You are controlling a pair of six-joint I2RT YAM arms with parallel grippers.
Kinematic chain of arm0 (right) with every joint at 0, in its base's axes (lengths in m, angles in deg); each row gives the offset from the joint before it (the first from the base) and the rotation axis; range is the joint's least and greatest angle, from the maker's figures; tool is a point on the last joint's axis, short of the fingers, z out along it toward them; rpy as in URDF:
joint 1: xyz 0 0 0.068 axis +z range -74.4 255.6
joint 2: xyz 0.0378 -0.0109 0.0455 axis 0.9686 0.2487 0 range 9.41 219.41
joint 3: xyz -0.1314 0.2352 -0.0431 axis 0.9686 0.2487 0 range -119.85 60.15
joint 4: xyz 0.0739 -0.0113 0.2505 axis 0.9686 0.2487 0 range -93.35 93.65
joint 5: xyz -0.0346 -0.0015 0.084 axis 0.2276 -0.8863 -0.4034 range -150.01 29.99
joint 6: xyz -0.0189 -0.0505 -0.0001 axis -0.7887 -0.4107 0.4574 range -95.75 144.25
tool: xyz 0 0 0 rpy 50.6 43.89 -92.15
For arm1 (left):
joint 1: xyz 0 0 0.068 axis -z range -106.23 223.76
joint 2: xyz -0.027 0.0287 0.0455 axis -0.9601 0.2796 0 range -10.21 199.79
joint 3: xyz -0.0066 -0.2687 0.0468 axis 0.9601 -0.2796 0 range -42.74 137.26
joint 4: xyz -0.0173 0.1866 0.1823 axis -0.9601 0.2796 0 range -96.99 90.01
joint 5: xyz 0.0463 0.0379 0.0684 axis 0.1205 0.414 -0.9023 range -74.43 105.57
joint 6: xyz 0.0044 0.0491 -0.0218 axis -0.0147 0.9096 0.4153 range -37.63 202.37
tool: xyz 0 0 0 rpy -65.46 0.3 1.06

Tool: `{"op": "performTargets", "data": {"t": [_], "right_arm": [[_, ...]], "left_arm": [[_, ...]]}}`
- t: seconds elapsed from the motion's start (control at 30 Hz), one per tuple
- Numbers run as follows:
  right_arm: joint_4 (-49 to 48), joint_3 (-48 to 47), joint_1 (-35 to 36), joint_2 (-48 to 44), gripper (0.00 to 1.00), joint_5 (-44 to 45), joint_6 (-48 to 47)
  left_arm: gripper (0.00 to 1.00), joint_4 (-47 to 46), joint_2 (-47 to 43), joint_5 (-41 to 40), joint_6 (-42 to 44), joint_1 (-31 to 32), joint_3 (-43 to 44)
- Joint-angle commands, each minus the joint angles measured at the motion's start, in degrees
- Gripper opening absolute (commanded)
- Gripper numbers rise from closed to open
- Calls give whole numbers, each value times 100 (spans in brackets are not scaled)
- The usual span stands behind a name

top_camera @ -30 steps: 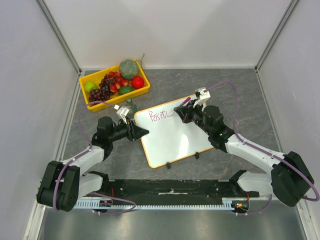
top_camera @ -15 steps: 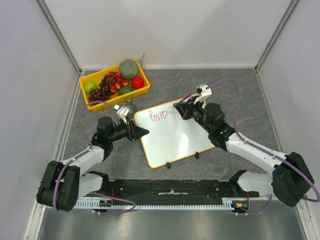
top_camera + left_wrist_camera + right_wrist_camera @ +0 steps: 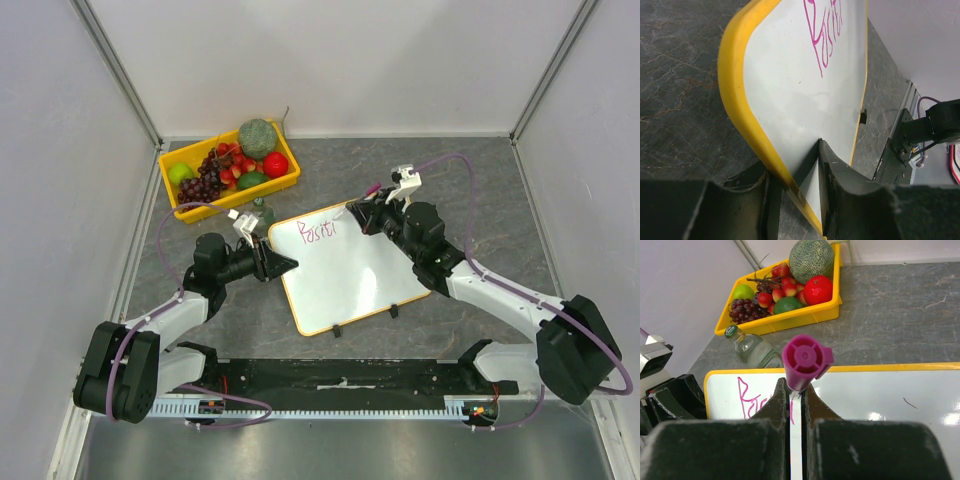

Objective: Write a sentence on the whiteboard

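**Entry: whiteboard, writing under way, first word unfinished**

Item: the whiteboard (image 3: 345,275) sits at a slant on the grey table (image 3: 480,180), turned at an angle between the two arms, its black feet on the near edge.

Hold: the left gripper (image 3: 797,165) is clamped on the board's yellow frame at the left edge. The right gripper (image 3: 796,390) is closed round a magenta marker (image 3: 805,360), which stands at the board's far edge just right of the letters.

Legible writing: the sentence (image 3: 316,232) so far reads roughly "Positi" in pink. No brand or label can be made out.

Nearby: a clear bottle (image 3: 262,212) just beyond the far left corner; a yellow fruit tray (image 3: 235,205) behind it.

Hazards, as I judge them:
- pen pressure could shift the board in the clamp and bend the line;
- the fingers could drag over fresh ink and smear it;
- a skidding board could nudge the bottle.
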Motion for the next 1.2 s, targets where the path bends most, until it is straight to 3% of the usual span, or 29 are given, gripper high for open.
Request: {"op": "performTargets", "data": {"t": [0.0,1.17], "right_arm": [[-366,-256,-30,184,0,115,35],[-138,165,-118,-62,0,36,-26]], "left_arm": [[2,163,78,-44,440,81,24],[2,163,69,-61,440,81,15]]}}
